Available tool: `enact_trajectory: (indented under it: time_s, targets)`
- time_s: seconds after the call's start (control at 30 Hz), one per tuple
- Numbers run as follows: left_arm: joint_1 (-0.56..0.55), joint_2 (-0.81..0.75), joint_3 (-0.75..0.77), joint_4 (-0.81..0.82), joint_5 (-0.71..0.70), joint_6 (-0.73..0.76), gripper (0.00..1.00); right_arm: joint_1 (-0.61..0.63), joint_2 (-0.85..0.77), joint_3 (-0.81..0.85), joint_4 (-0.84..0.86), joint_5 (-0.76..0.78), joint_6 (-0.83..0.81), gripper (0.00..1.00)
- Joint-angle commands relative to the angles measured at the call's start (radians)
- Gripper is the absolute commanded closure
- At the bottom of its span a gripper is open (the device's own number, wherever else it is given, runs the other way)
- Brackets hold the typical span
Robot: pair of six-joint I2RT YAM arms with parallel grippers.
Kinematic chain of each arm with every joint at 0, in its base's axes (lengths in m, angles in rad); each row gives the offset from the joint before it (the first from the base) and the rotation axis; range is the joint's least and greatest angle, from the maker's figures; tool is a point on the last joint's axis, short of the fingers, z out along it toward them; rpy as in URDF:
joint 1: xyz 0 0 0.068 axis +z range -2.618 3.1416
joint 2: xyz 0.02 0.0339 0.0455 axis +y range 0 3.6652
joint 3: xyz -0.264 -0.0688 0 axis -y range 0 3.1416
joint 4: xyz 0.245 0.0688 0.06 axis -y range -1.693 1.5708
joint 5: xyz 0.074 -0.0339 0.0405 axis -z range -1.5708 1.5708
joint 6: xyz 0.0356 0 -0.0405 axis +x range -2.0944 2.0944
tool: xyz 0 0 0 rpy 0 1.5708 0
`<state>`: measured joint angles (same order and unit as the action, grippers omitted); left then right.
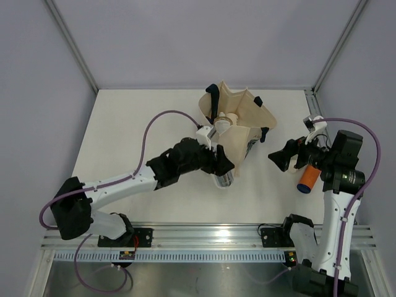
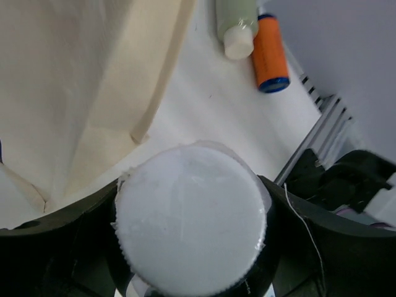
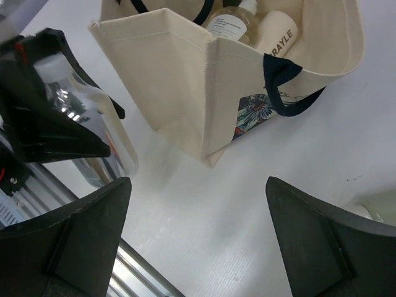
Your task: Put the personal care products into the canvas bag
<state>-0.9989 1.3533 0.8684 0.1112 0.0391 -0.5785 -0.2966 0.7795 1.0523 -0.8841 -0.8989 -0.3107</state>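
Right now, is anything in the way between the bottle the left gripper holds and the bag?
Only the wall of the canvas bag itself. The clear bottle in the left gripper sits low beside it, so it likely must go over the rim. Nothing else lies between.

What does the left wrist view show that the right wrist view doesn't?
Left wrist only: the orange bottle beside a pale green bottle, and the round white end of the clear bottle clamped in the left end effector. Right wrist only: the bag's open top with a cream bottle and a white-capped bottle inside, its navy handle, its print, and the open, empty right end effector. Shared: the bag, the clamped clear bottle, the table. A pale sliver at the right wrist view's edge may be the green bottle.
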Motion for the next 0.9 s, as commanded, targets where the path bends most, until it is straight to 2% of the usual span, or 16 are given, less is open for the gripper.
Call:
enact_trajectory:
  time_s: [0.0, 0.2, 0.33, 0.57, 0.67, 0.8, 0.87]
  targets:
    - [0.049, -0.074, 0.250, -0.009, 0.207, -0.132, 1.00, -0.039, 0.038, 0.005, 0.059, 0.012, 0.084, 0.02]
    - [0.221, 0.021, 0.530, -0.007, 0.303, -0.242, 1.00, -0.070, 0.066, -0.003, 0.076, -0.015, 0.099, 0.04]
    - [0.341, 0.217, 0.758, 0.025, 0.321, -0.290, 1.00, -0.073, 0.075, 0.002, 0.077, -0.014, 0.097, 0.04]
    - [0.379, 0.553, 1.111, -0.171, 0.298, -0.167, 1.00, -0.078, 0.075, 0.011, 0.065, 0.009, 0.096, 0.04]
    - [0.379, 0.621, 1.159, -0.254, 0.286, -0.106, 1.00, -0.082, 0.084, 0.023, 0.057, 0.035, 0.098, 0.04]
    - [0.376, 0.623, 1.124, -0.317, 0.252, -0.034, 0.99, -0.093, 0.096, 0.017, 0.077, 0.074, 0.131, 0.03]
    - [0.372, 0.616, 1.100, -0.329, 0.246, -0.014, 0.87, -0.099, 0.105, 0.011, 0.088, 0.095, 0.147, 0.02]
